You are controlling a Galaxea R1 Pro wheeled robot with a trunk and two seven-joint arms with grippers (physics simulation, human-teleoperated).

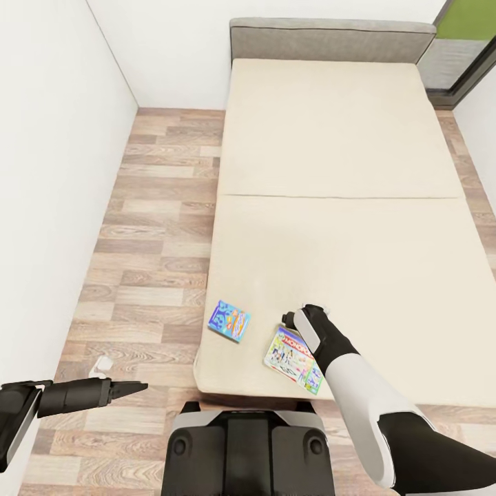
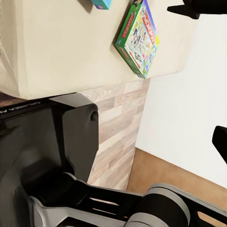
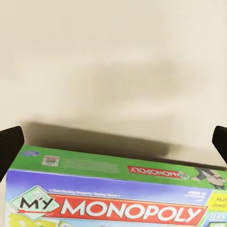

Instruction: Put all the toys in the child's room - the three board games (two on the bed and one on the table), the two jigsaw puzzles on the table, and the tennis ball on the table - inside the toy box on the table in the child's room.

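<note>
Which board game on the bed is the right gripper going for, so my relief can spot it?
Start at the cream bed and go to its near edge by the robot. Two flat boxes lie there; the right gripper hovers over the Monopoly box. It is larger, green-sided with a red logo, unlike the smaller blue box to its left.

High head view over bed [image 1: 331, 207]

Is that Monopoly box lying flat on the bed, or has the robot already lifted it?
Lying flat. The Monopoly box rests cover-up on the bed, and the right gripper is open, its fingertips apart above the box's far edge.
</note>
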